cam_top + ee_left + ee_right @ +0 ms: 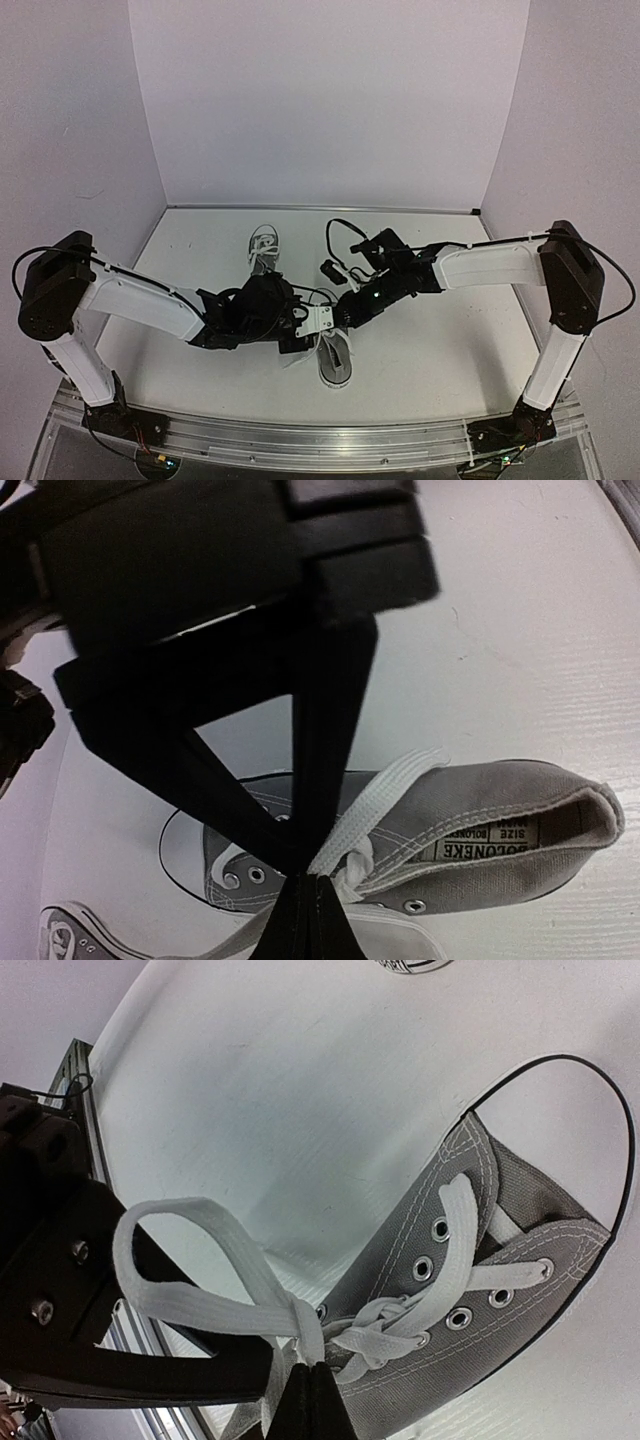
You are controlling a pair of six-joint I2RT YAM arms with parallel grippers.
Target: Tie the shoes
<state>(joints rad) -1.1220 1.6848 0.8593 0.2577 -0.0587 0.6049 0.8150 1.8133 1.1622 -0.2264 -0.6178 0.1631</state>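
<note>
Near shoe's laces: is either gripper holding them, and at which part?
Both. The left gripper pinches a white lace strand right beside the knot of the near shoe; the right gripper pinches the base of the lace loop at that knot.

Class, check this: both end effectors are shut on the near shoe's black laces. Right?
No: the laces are white, not black, as the right wrist view shows. The left end effector and right end effector are shut on them at the near shoe.
</note>
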